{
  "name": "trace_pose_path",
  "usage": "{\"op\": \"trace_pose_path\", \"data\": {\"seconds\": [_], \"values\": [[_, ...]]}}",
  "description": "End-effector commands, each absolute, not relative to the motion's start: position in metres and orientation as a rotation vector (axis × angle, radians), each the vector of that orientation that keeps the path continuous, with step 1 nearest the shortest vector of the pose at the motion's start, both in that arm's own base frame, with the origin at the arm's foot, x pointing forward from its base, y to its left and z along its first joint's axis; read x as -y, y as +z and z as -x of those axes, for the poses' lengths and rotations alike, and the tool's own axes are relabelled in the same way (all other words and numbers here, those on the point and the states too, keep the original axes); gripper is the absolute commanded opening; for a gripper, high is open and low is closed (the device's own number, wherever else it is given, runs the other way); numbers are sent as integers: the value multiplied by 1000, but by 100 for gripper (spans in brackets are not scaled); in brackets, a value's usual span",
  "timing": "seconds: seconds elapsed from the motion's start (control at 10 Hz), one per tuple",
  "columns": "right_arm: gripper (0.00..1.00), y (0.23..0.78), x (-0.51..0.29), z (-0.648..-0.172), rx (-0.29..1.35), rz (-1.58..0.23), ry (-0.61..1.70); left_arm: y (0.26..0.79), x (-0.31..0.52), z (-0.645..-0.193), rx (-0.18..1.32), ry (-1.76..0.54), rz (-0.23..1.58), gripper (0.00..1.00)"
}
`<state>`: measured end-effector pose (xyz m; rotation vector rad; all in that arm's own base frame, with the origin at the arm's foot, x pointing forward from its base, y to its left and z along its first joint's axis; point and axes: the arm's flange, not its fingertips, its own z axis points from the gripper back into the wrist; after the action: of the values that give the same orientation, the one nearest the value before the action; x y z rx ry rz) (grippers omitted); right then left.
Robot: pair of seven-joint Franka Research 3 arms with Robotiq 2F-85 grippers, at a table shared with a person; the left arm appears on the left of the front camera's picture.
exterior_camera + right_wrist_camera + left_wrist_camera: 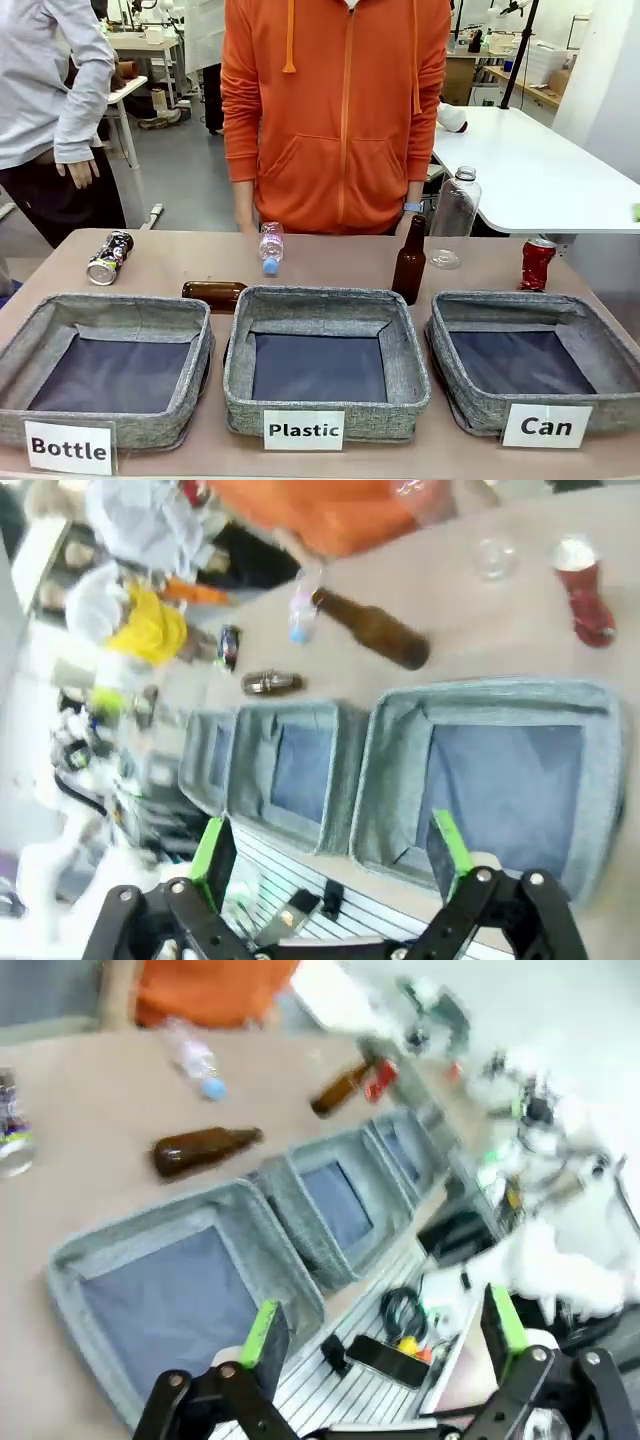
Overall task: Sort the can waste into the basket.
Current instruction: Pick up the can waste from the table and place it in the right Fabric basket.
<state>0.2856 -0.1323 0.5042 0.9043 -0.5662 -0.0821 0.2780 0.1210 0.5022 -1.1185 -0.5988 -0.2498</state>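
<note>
nearest, the right gripper (330, 852) hangs with its green-padded fingers spread wide and nothing between them. the left gripper (385, 1330) is spread and empty too. just beyond the right gripper sits the grey woven-fabric rectangular basket labelled "can" (530, 300), its dark lining bare. behind that basket's far right corner, just clear of the rim, stands the dented red metal drink can (537, 264), upright, long axis vertical; the right arm looks the nearer one. the dark metal drink can with green marks (109, 257) lies on its side, axis slanted, well apart at the far left, behind the grey woven basket labelled "bottle" (110, 305).
</note>
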Motion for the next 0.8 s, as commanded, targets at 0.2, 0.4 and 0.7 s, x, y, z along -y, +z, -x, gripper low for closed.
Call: {"op": "trace_pose_path", "data": {"seconds": [0.2, 0.4, 0.7], "values": [[100, 453, 190, -268, 671, -1066, -327, 440, -140, -233, 796, 170, 1227, 100], [100, 438, 191, -276, 694, -1045, -376, 443, -124, -241, 844, 193, 1188, 100], [100, 457, 210, -267, 653, -1062, -379, 465, -212, -258, 772, 212, 1223, 100]]}}
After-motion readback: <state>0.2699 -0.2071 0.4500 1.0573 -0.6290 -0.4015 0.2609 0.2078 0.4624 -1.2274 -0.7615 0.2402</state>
